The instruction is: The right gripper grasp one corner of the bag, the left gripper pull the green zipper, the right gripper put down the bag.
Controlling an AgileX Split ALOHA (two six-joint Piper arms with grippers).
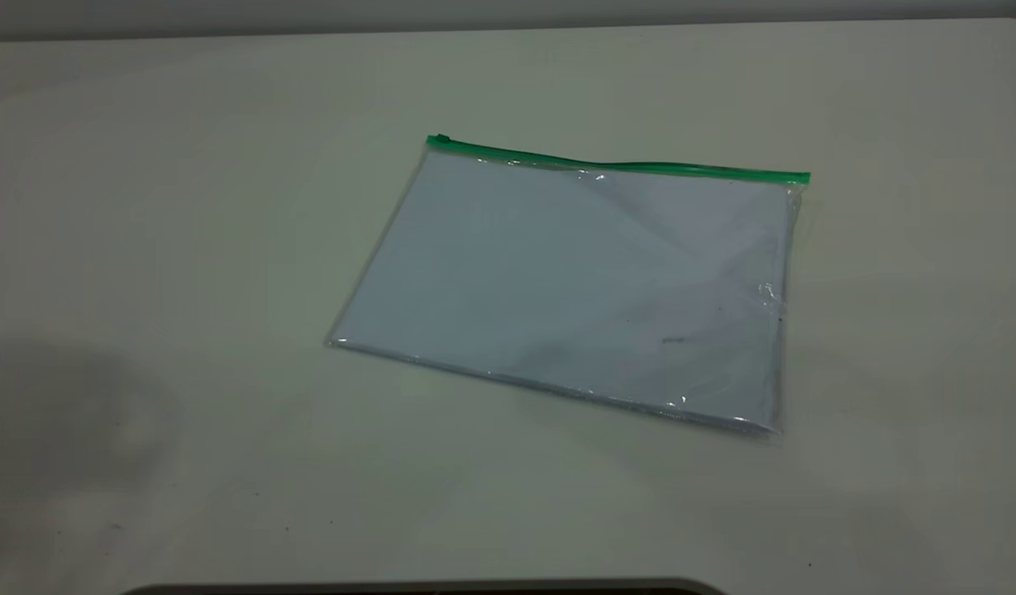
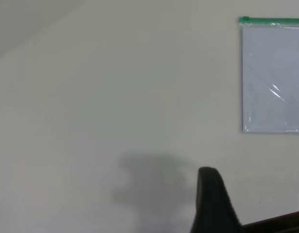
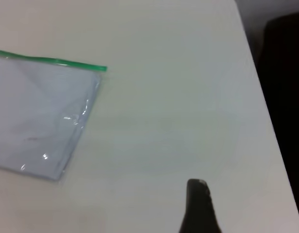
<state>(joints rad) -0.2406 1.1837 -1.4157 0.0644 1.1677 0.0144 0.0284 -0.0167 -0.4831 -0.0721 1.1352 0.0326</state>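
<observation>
Bag (image 1: 574, 281) lies flat mid-bench (image 1: 185, 248), green zipper (image 1: 615, 163) along its far edge, slider (image 1: 442, 139) at the left end. Fits either stage: not picked up, or zipped and set down. Left pincer (image 2: 215, 204) and right pincer (image 3: 198, 206) hang well clear, holding nothing; spread or pressed together, can't tell.

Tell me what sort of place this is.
Probably a lab or test bench, not a home. A plain pale table holds only a clear bag with a green zipper, and each wrist camera shows a dark tip of an end effector hanging over the table, away from the bag.
</observation>
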